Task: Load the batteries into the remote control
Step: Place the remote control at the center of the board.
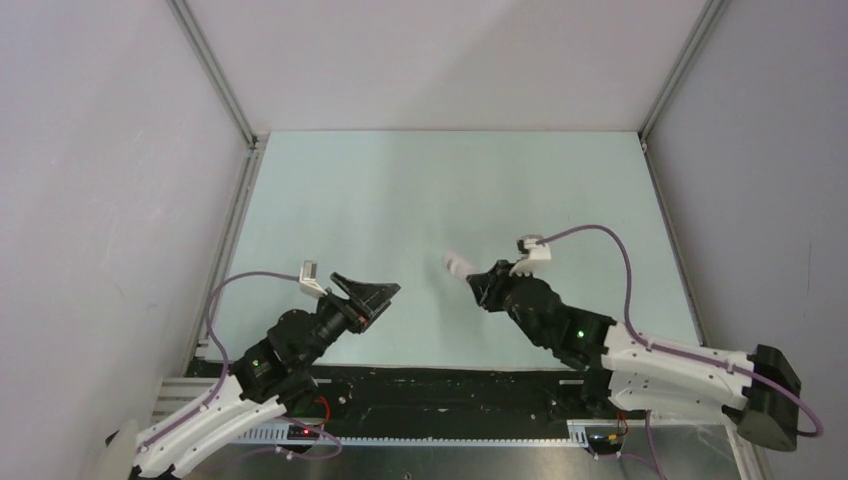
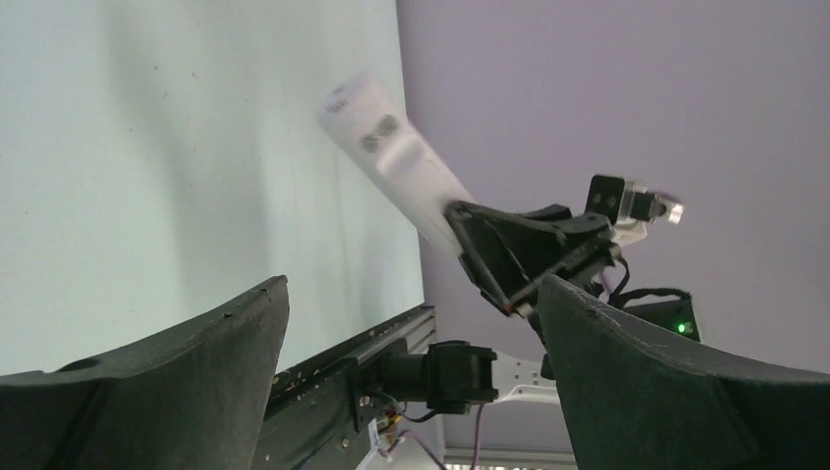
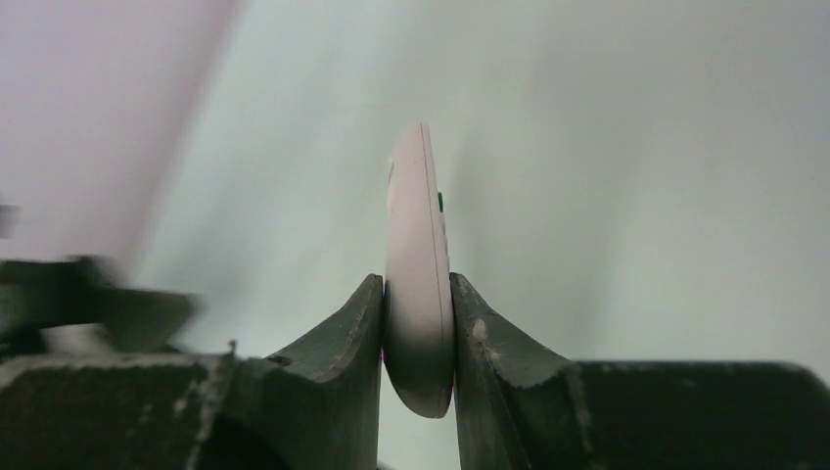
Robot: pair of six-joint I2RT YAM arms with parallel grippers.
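My right gripper (image 1: 482,281) is shut on the white remote control (image 1: 457,265) and holds it lifted above the middle of the table. In the right wrist view the remote control (image 3: 419,264) stands edge-on, its lower end pinched between both fingers of the right gripper (image 3: 416,286). In the left wrist view the remote control (image 2: 391,157) sticks out of the right gripper (image 2: 509,255) towards the upper left. To its left, my left gripper (image 1: 375,293) is open and empty, a short way from the remote. Its two fingers (image 2: 196,362) stand wide apart. The batteries are out of view.
The pale green table top (image 1: 400,190) is fenced by grey walls and metal frame posts (image 1: 215,75). A black strip with a rail (image 1: 440,390) runs along the near edge between the two arm bases.
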